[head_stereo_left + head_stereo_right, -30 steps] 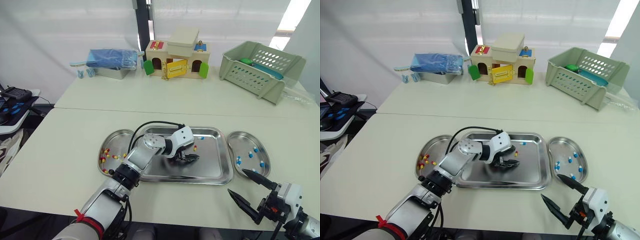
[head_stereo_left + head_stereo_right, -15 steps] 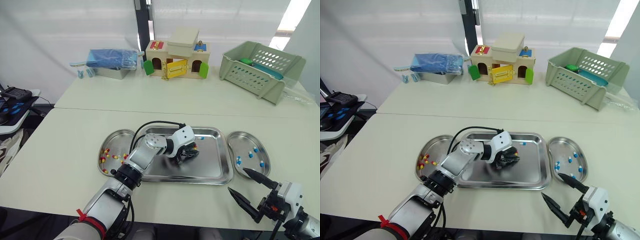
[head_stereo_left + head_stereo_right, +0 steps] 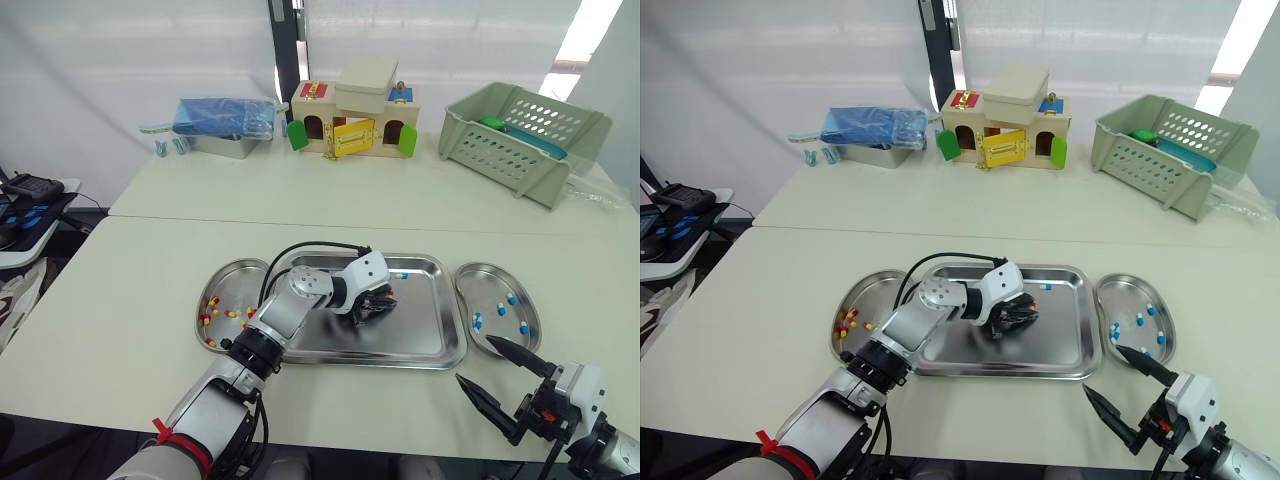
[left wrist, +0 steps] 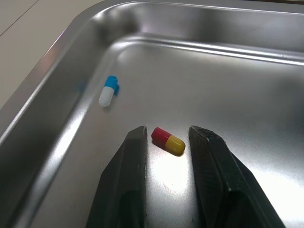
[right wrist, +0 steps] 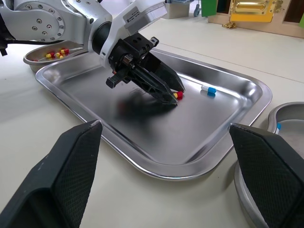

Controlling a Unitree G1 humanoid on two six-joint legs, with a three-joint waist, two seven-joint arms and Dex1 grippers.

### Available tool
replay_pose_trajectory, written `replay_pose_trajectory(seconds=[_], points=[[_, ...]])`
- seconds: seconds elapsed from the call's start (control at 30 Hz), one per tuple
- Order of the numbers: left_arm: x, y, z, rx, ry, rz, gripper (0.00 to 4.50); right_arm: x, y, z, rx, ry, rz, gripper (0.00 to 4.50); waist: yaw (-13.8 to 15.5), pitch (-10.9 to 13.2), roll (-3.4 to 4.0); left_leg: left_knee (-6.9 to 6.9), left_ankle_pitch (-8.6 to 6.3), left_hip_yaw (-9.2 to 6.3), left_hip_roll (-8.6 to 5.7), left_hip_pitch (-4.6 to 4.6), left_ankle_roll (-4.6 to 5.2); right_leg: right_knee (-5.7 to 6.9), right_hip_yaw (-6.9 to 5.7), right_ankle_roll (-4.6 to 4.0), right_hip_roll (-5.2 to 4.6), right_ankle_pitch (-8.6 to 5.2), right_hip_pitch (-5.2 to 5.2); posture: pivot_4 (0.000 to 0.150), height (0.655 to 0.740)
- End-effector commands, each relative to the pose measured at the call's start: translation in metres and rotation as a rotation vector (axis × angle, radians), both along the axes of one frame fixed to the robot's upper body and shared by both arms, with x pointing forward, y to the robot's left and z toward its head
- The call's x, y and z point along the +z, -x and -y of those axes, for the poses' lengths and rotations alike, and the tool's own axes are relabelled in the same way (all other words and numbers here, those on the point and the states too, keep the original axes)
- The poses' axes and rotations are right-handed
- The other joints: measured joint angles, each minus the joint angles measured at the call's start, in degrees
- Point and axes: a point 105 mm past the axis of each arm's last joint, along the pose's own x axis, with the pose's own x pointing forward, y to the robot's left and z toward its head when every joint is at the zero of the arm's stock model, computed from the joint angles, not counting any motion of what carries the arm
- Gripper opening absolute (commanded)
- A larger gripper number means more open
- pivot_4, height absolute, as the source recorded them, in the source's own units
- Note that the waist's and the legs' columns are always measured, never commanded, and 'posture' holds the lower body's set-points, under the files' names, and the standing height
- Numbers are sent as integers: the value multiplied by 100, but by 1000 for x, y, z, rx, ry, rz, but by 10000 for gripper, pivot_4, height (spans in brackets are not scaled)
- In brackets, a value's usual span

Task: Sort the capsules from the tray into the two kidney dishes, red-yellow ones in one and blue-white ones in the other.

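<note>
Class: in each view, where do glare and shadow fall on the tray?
Left wrist view: white glare on the tray floor by the red-yellow capsule. Right wrist view: a dark shadow or reflection lies under the left pincer. Left eye view: the window glares white.

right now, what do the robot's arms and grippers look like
Left arm: silver-grey rounded segments, white wrist shell, looping black cable, red tie higher up. Left gripper and right gripper: two black tapered fingers each, the right on a white housing.
</note>
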Motion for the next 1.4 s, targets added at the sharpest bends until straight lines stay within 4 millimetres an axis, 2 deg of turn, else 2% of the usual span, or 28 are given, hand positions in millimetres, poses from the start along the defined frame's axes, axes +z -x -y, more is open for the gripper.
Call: replay_pose_trajectory(seconds=[0.03, 0.1, 0.23, 0.73, 0.83, 1.1, 1.23, 1.4], points=[[-1, -1, -2, 12, 0, 8, 14026, 8, 0, -4, 20, 11, 34, 45000, 0, 0, 0, 0, 0, 0, 0, 0, 0, 0, 0, 0, 0, 0, 0, 1500, 7400], [-1, -1, -2, 11, 1, 7, 14026, 8, -1, -4, 20, 11, 35, 45000, 0, 0, 0, 0, 0, 0, 0, 0, 0, 0, 0, 0, 0, 0, 0, 1500, 7400], [-2, 0, -3, 8, -3, 4, 5380, 8, -2, -5, 23, 11, 35, 45000, -1, 0, 0, 0, 0, 0, 0, 0, 0, 0, 0, 0, 0, 0, 0, 1500, 7400], [-2, 0, -3, 11, -6, 6, 5380, 7, -1, -6, 22, 8, 35, 45000, -1, -1, 0, 0, 0, 0, 0, 0, 0, 1, 0, 0, 0, 0, 0, 1500, 7400], [-3, 1, -3, 2, -7, 3, 274, 7, -1, -6, 22, 8, 36, 45000, -1, -1, 0, 0, 0, 0, 0, 0, 0, 1, 0, 0, 0, 0, 0, 1500, 7400], [0, 1, -4, -2, -2, 9, 274, 7, -2, -7, 26, 7, 36, 45000, -1, -1, 0, 0, 0, 0, 0, 0, 0, 1, 0, 0, 0, 0, 0, 1500, 7400], [10, 3, -6, -6, 31, 10, 274, 8, -1, -10, 38, 5, 37, 45000, -4, -1, 0, 0, 0, 0, 0, 0, 0, 1, 0, 0, 0, 0, 0, 1500, 7400], [43, 5, -28, 32, 96, 28, 274, 9, 9, -13, 118, 29, 29, 45000, -17, -1, 0, 0, 0, -1, 0, -1, 0, 1, 1, 0, 0, 0, -1, 1500, 7400]])
